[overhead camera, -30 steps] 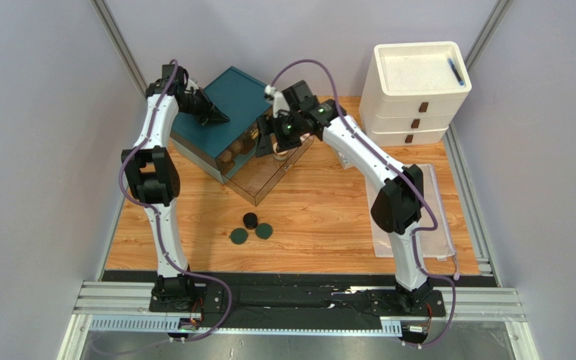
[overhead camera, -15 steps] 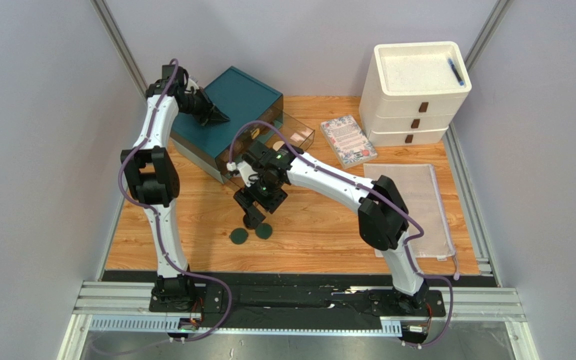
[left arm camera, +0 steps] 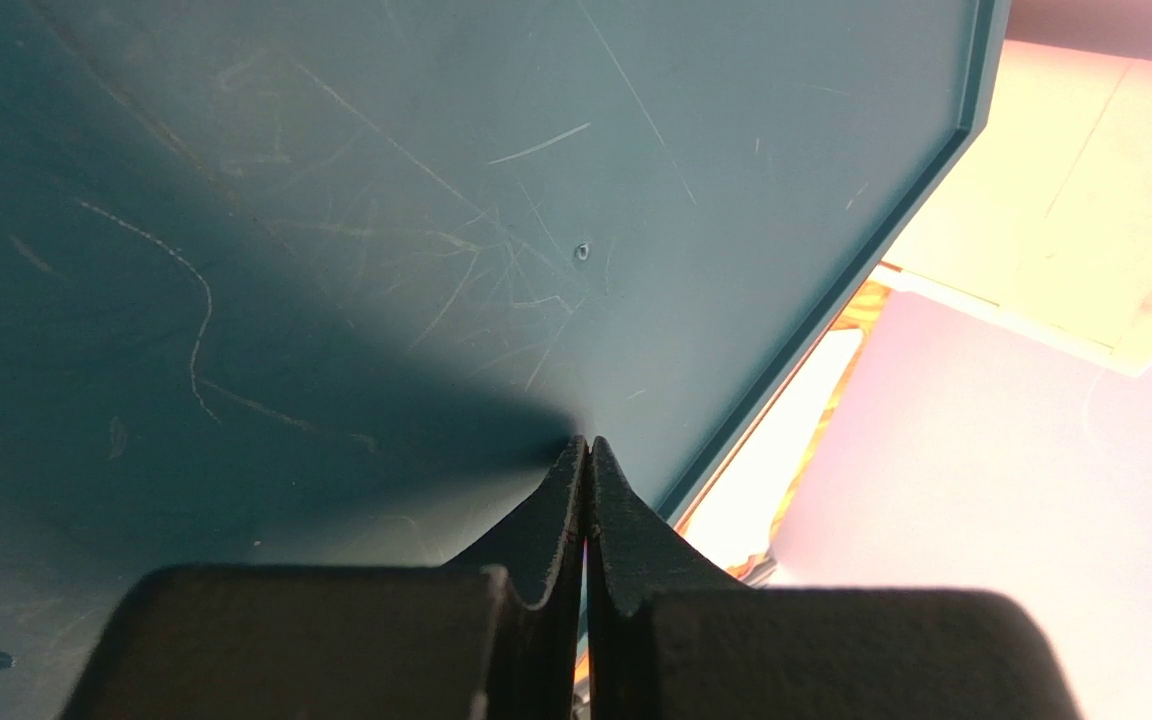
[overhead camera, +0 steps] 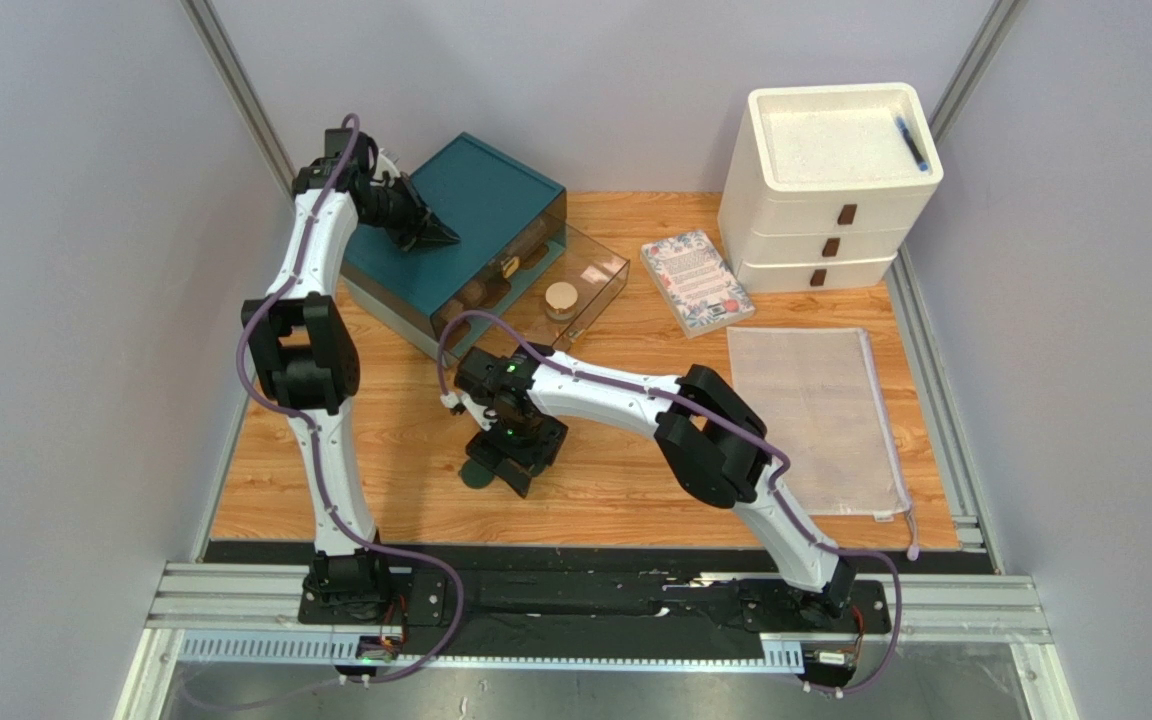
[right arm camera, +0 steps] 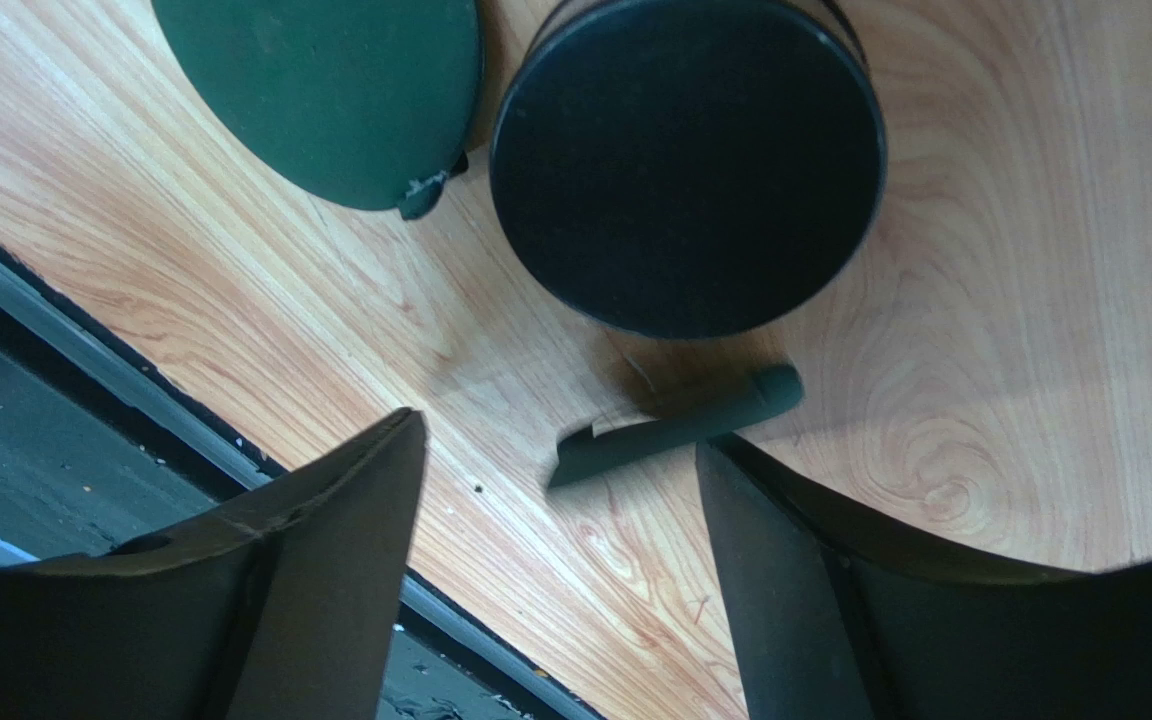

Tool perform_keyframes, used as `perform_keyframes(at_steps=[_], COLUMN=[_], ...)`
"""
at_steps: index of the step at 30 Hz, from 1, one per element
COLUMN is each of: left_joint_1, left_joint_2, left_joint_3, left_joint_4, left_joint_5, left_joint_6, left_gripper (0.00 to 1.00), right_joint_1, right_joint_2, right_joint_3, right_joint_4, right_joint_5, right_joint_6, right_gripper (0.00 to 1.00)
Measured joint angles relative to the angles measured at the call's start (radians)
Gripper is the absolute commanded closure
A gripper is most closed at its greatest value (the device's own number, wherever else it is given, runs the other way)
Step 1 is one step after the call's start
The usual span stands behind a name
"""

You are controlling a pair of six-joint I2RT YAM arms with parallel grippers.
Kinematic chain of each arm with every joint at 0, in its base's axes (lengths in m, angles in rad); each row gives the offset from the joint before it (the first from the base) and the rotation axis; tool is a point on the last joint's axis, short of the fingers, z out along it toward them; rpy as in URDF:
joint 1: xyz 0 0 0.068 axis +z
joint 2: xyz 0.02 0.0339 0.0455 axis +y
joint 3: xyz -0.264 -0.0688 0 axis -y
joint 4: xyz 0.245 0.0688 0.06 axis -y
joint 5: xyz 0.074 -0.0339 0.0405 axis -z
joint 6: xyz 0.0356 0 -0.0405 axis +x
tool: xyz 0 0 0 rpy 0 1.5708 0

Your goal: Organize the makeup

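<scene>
**Pick-up approach to the compacts, with the organiser standing open.** The right gripper is being held low over the table, its fingers spread wide and gripping nothing. Just ahead of the fingertips a black compact is lying flat on the wood. A green compact is lying close beside it, and the two are almost touching. A thin dark green strip is lying between the fingertips. Whether it is a further compact seen on edge cannot be told.

The left gripper is being pressed, fingers closed together and empty, onto the lid of the teal box. A clear drawer is standing pulled out of that box, and a cream jar is sitting inside it.

The step in hand is judged to be the reach for one compact, so that it can be carried to the drawer. No grasp is being made yet.

For the next move, the open fingers are being called on to straddle a single compact squarely. The neighbour must not be nudged. The black one, being thicker, is likely to give the better hold. The flat green one offers little edge to grip.
</scene>
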Motion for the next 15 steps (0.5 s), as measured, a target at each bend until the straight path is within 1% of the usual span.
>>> perform_keyframes(at_steps=[1, 4, 5, 6, 7, 10, 11, 13, 14, 15], left_joint_1=[0.000, 0.000, 0.000, 0.000, 0.000, -0.001, -0.001, -0.001, -0.001, -0.001], left_joint_2=[0.002, 0.009, 0.011, 0.013, 0.014, 0.017, 0.017, 0.017, 0.017, 0.017], left_joint_3=[0.004, 0.018, 0.021, 0.024, 0.027, 0.030, 0.030, 0.029, 0.028, 0.026], left_joint_4=[-0.003, -0.015, -0.018, -0.021, -0.023, -0.026, -0.026, -0.026, -0.025, -0.023], left_joint_5=[0.000, 0.001, 0.001, 0.001, 0.002, 0.007, 0.008, 0.008, 0.008, 0.009], left_joint_6=[0.004, 0.011, 0.012, 0.013, 0.013, 0.013, 0.013, 0.013, 0.013, 0.013], left_gripper=[1.00, 1.00, 1.00, 1.00, 1.00, 1.00, 1.00, 1.00, 1.00, 1.00], right_joint_1=[0.000, 0.001, 0.001, 0.000, -0.001, -0.014, -0.022, -0.040, -0.047, -0.052], right_joint_2=[-0.006, -0.011, -0.011, -0.011, -0.010, -0.009, -0.009, -0.009, -0.009, -0.009], right_joint_3=[-0.012, -0.021, -0.021, -0.021, -0.021, -0.021, -0.022, -0.023, -0.023, -0.025], right_joint_4=[0.008, 0.018, 0.019, 0.021, 0.022, 0.025, 0.026, 0.028, 0.031, 0.035], right_joint_5=[0.016, 0.054, 0.060, 0.070, 0.080, 0.104, 0.105, 0.101, 0.097, 0.092], right_joint_6=[0.003, 0.006, 0.006, 0.006, 0.006, 0.008, 0.007, 0.013, 0.015, 0.018], right_gripper=[0.29, 0.35, 0.43, 0.47, 0.56, 0.72, 0.80, 0.89, 0.97, 1.00])
